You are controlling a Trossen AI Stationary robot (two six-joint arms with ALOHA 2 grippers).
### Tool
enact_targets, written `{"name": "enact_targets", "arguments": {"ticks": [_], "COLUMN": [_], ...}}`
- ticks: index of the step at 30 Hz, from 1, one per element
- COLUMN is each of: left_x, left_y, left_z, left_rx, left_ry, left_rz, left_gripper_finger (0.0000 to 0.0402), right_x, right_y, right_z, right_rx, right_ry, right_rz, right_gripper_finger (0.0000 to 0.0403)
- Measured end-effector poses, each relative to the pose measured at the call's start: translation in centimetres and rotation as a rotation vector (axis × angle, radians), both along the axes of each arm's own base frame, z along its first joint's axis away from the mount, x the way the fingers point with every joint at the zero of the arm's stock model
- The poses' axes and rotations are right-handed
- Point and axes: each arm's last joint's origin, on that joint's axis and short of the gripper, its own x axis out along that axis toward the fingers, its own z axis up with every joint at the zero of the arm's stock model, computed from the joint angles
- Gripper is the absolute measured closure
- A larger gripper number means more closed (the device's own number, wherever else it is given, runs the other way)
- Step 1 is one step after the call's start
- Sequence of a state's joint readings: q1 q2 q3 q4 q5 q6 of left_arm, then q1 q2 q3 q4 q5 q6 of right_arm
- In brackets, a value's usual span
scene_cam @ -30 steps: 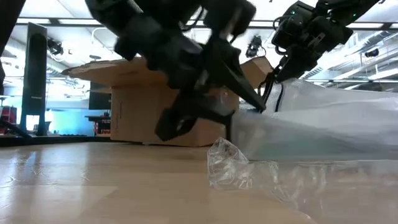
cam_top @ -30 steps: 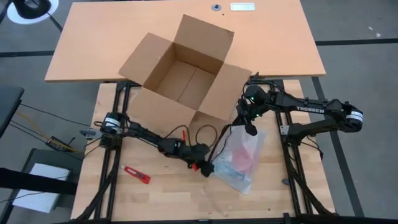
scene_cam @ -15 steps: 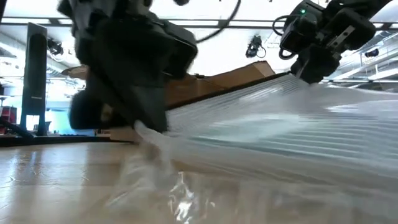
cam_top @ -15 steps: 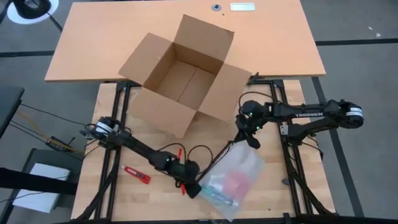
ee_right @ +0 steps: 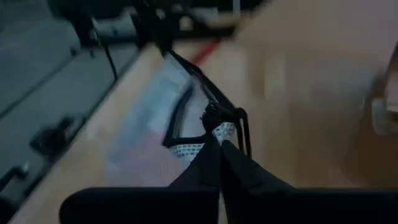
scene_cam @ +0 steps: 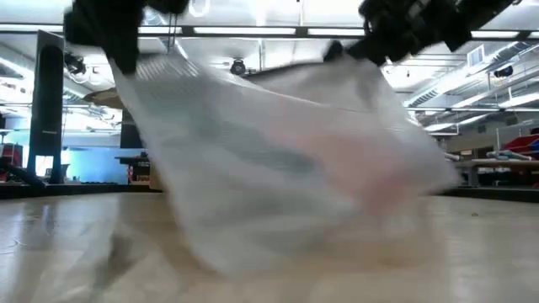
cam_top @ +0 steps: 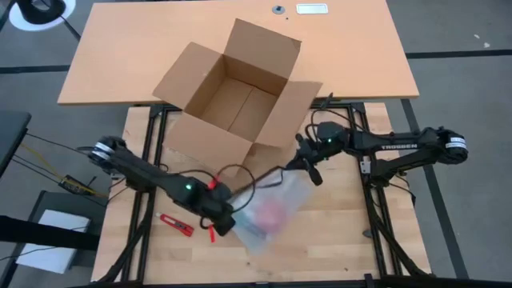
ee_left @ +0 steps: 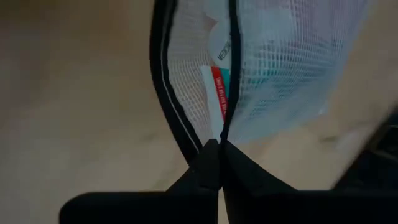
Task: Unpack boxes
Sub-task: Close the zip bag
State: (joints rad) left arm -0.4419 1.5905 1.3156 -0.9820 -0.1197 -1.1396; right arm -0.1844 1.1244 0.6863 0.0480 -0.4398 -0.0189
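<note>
The clear plastic bag [cam_top: 268, 210] hangs stretched between the two arms, off the table [cam_top: 344, 232], and its long axis runs on a diagonal from the left claw [cam_top: 226, 228] up toward the right claw [cam_top: 302, 160]. Both claws are closed tight on the bag: in the left wrist view the dark fingers [ee_left: 211, 163] meet on a fold of the film with a red-and-white packet [ee_left: 216, 102] showing just past them, and in the right wrist view the fingers [ee_right: 214, 163] pinch another edge of the same film.

The cardboard carton [cam_top: 236, 100] sits open, all four flaps splayed, toward the far edge of the wooden table and resting partly on the tan desk [cam_top: 352, 56] behind. Its inside looks bare from above. It lies beyond the bag and both claws; the right claw is just beside the carton's near-right flap, while the left claw is farther off, nearer the front edge.

A red tool [cam_top: 176, 225] lies flat on the table just to the left of the left claw, apart from the bag.

The bag is already clear of the carton, so the next move probably turns on carrying it along that diagonal away from the carton and setting it down.
</note>
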Motion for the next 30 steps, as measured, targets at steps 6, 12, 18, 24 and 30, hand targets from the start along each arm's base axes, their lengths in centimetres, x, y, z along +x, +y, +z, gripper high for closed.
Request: {"name": "enact_targets", "arguments": {"ticks": [6,12,18,24,30], "left_x": [-2.4,-2.9,-1.2,0.7,1.2], "left_y": [0.9,1.0,0.0,-1.2,-1.1], "left_z": [7.3,9.5,7.7,5.9,7.3], "left_rx": [0.178,0.255,0.288,0.227,0.129], "left_ry": [0.055,0.038,0.088,0.109,0.059], "left_rz": [-0.016,-0.064,-0.177,-0.221,-0.158], "left_gripper_finger": [0.0394,0.0394,0.0393,0.0376,0.0329], "right_x": [0.7,0.7,0.1,-0.1,-0.1], "right_y": [-0.1,1.1,2.3,3.1,3.2], "right_z": [3.5,2.0,-1.4,-2.0,-1.9], "right_rx": [-0.029,-0.091,-0.086,-0.114,-0.118], "right_ry": [-0.148,-0.093,0.072,0.079,0.073], "right_rz": [0.001,0.070,0.088,0.132,0.139], "right_gripper_finger": [0.0403,0.0403,0.0403,0.0403,0.0403]}}
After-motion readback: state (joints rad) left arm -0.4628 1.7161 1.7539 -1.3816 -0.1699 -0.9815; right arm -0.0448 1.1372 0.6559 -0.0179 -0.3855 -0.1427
